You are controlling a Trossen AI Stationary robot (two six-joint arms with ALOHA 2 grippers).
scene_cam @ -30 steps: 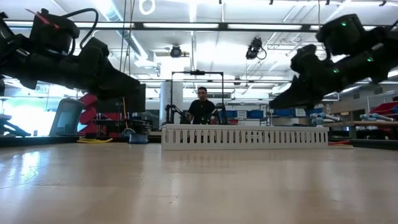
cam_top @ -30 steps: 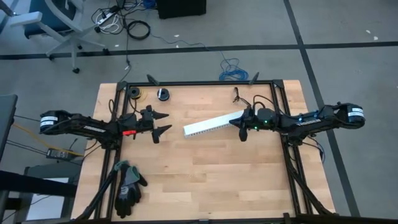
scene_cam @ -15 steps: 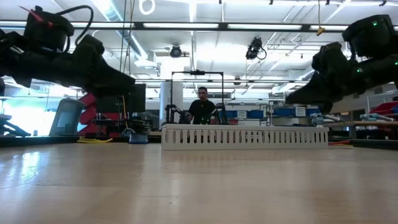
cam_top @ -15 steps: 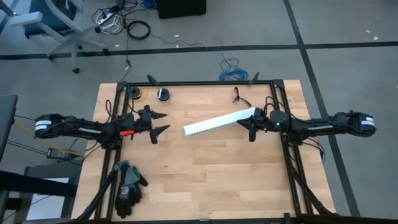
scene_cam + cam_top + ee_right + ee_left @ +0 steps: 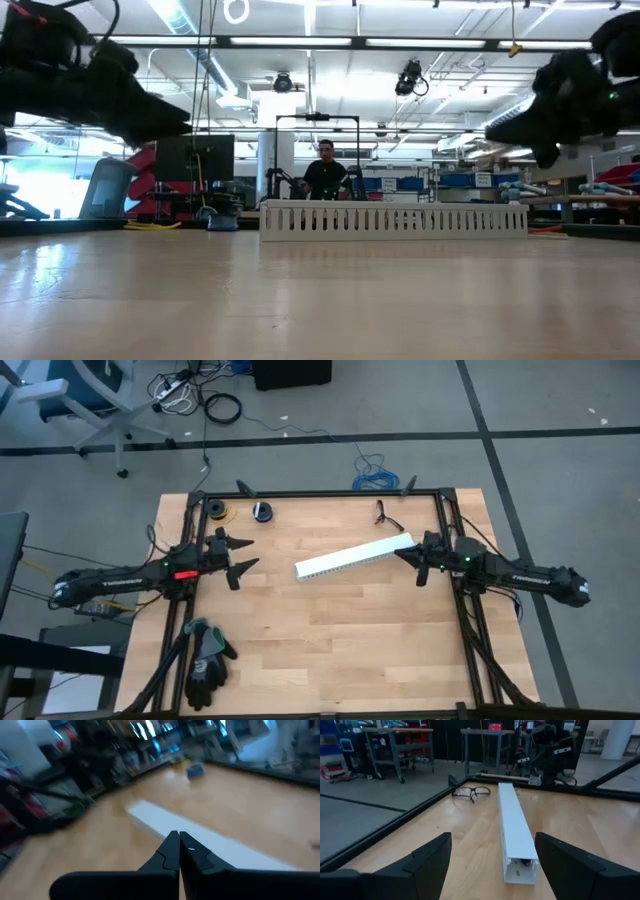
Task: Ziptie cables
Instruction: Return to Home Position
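Left hand (image 5: 246, 553) spread; right hand (image 5: 404, 554) pressed together; white duct (image 5: 350, 559) between them; perhaps cables (image 5: 522, 863) inside.

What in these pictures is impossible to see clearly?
- Cables: not visible; the closed duct hides most of its inside.
- Small round things: high view, too small to name.
- Background: right wrist view, blurred.
- Left tool, right tool: low view, dark shapes, fingers indistinct.

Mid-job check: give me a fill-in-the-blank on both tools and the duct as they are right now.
The left tool is ___.
The right tool is ___.
The duct is held by ___ tool.
Missing words: open; shut; neither.
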